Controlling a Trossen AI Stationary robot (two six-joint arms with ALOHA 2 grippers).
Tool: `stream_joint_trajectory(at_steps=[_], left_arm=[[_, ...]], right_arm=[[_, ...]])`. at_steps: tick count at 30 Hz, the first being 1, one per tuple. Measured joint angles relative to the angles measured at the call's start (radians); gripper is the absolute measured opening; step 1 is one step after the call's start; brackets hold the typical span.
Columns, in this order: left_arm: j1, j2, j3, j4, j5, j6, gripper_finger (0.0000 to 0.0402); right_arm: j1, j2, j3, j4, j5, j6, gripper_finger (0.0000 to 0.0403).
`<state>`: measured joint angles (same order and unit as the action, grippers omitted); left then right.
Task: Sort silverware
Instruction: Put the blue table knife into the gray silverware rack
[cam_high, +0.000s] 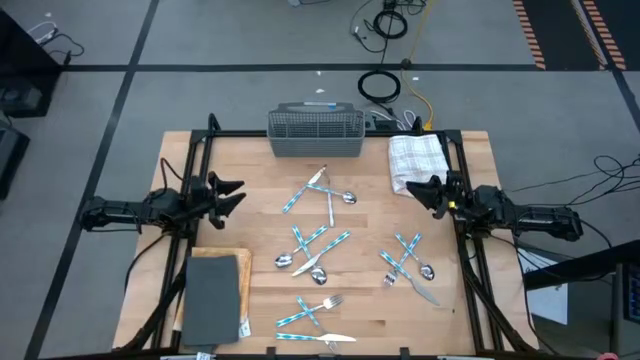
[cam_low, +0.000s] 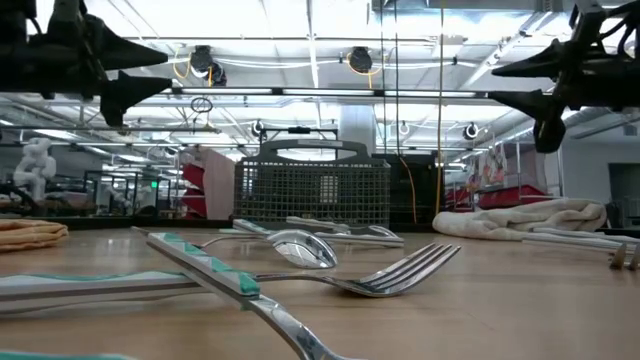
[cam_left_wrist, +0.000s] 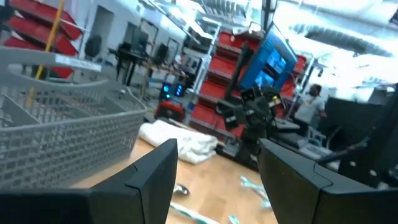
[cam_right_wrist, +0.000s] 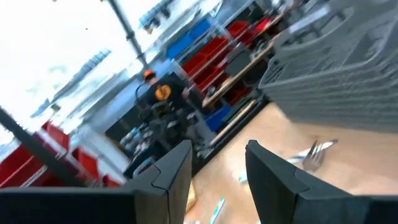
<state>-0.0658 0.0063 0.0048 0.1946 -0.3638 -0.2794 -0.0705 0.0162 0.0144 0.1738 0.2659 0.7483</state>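
- At tabletop's left edge: left gripper (cam_high: 232, 194) raised, fingers spread, grasping nothing.
- At right edge: right gripper (cam_high: 424, 193) raised, fingers parted, likewise empty.
- Between the two, across the tabletop (cam_high: 260, 170): silverware (cam_high: 318, 243) scattered in crossed clusters from centre to near edge and near right.
- Against far edge, middle: grey mesh basket (cam_high: 315, 131).
- Near far right corner: white cloth (cam_high: 416, 157).
- Toward near left corner: dark slab (cam_high: 212, 297) lying on wooden board (cam_high: 243, 270).
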Motion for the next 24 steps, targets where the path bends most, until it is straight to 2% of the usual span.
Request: stream_joint_trajectory(at_steps=[9,14,18,20,24], left_arm=[[0.000,0.000,0.000,0.046,-0.004,-0.059,0.0224],[0.000,0.000,0.000,0.050,-0.018,0.006,0.0224],[0.000,0.000,0.000,0.051,-0.083,-0.007,0.0224],[0.000,0.000,0.000,0.052,-0.096,-0.065,0.0224],[0.000,0.003,0.019,0.053,-0.093,-0.281,0.0224]], right_arm=[[0.000,0.000,0.000,0.010,0.026,-0.054,0.0139],[0.000,0.000,0.000,0.009,0.025,-0.030,0.0139],[0.000,0.001,0.000,0.010,0.025,-0.034,0.0139],[0.000,0.001,0.000,0.012,0.025,-0.026,0.0139],[0.000,0.001,0.000,0.072,0.024,-0.026,0.0139]])
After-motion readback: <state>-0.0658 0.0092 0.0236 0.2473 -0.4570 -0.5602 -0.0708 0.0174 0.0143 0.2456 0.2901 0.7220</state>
